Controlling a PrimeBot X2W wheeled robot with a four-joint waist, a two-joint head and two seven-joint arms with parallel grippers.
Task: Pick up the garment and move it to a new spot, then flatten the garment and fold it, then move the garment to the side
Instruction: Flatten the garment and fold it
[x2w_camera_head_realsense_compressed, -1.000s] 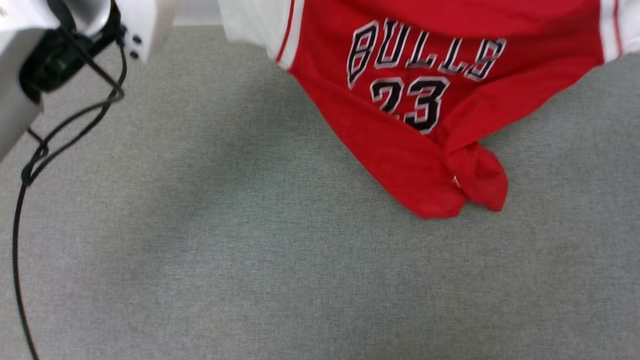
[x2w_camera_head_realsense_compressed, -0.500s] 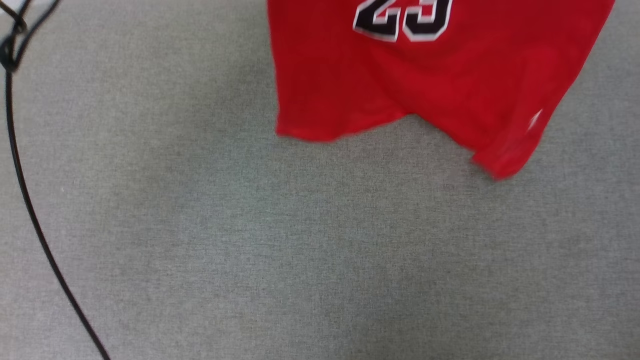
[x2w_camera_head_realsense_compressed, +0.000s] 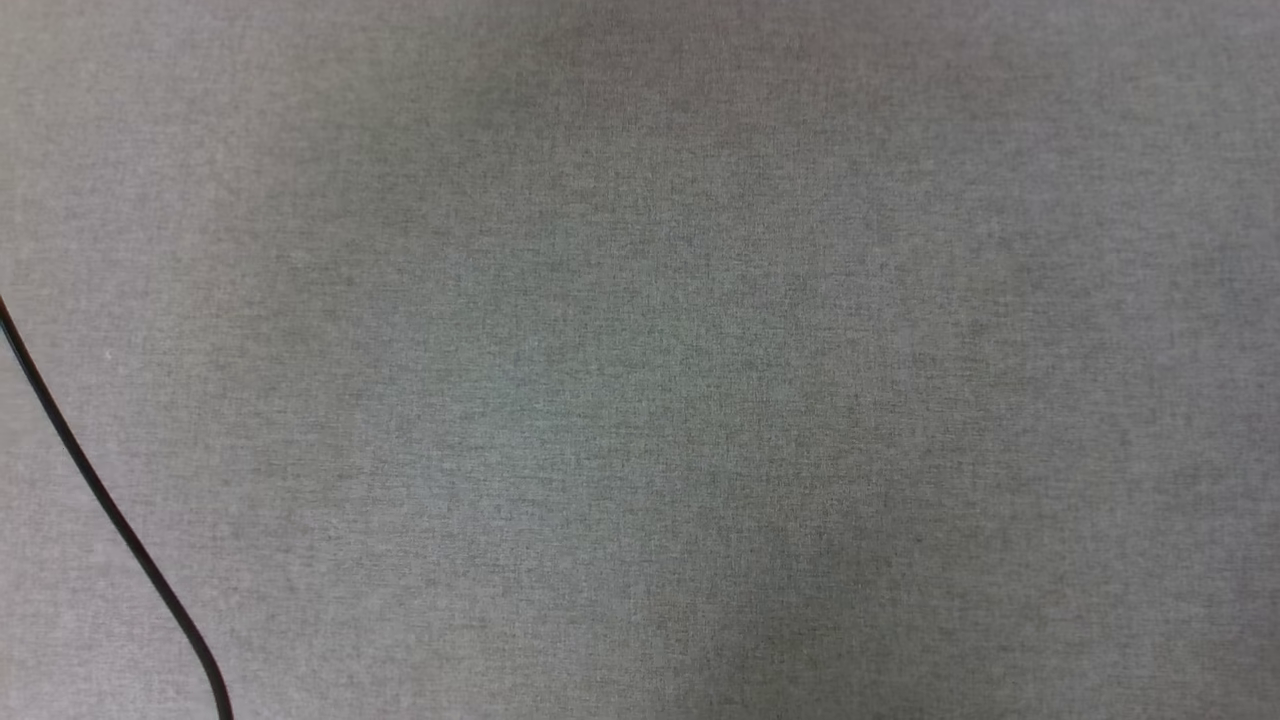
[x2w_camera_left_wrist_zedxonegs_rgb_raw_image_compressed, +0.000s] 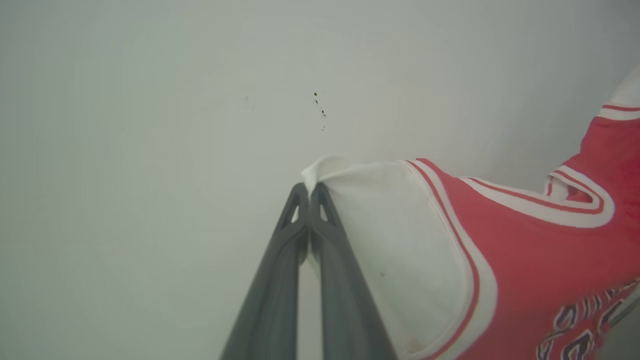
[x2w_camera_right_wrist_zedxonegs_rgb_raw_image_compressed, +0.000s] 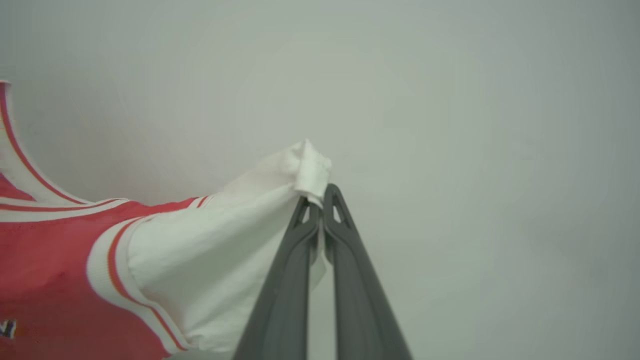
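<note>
The garment (x2w_camera_left_wrist_zedxonegs_rgb_raw_image_compressed: 525, 250) is a red jersey with white short sleeves and striped trim, and it hangs stretched between my two grippers. In the left wrist view my left gripper (x2w_camera_left_wrist_zedxonegs_rgb_raw_image_compressed: 310, 189) is shut on the tip of one white sleeve, the red body trailing off to the right. In the right wrist view my right gripper (x2w_camera_right_wrist_zedxonegs_rgb_raw_image_compressed: 321, 192) is shut on the bunched tip of the other white sleeve of the garment (x2w_camera_right_wrist_zedxonegs_rgb_raw_image_compressed: 60, 270), whose body runs off to the left. Black letters show at the lower right of the left wrist view.
The head view looks down on grey fabric table surface (x2w_camera_head_realsense_compressed: 640, 360) with a black cable (x2w_camera_head_realsense_compressed: 110, 515) curving along its lower left. Behind the sleeves both wrist views face a pale plain wall (x2w_camera_left_wrist_zedxonegs_rgb_raw_image_compressed: 200, 100).
My grippers have moved up: the jersey, seen at the top a second ago, slid up out of the picture, and the pale arm at upper left left it too.
</note>
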